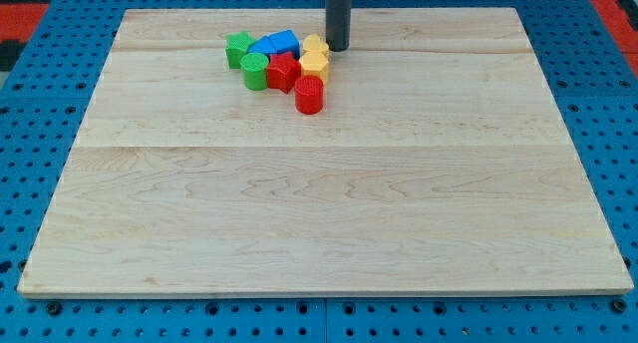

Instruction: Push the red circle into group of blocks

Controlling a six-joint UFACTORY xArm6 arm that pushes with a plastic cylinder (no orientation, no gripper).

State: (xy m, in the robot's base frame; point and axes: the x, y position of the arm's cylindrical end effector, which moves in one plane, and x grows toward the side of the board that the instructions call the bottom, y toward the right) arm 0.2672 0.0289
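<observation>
The red circle (310, 95), a short red cylinder, stands on the wooden board at the lower right edge of a cluster of blocks near the view's top. It touches a yellow block (315, 68) above it and sits beside a red star-like block (283, 72). The cluster also holds a green cylinder (254, 71), a green star-like block (238, 49), a blue block (277, 45) and a second yellow block (315, 49). My tip (338, 49) is down on the board just right of the upper yellow block, above and to the right of the red circle.
The wooden board (319, 203) lies on a blue pegboard table (30, 183) that surrounds it on all sides. A red area (618, 4) shows at the view's top right corner.
</observation>
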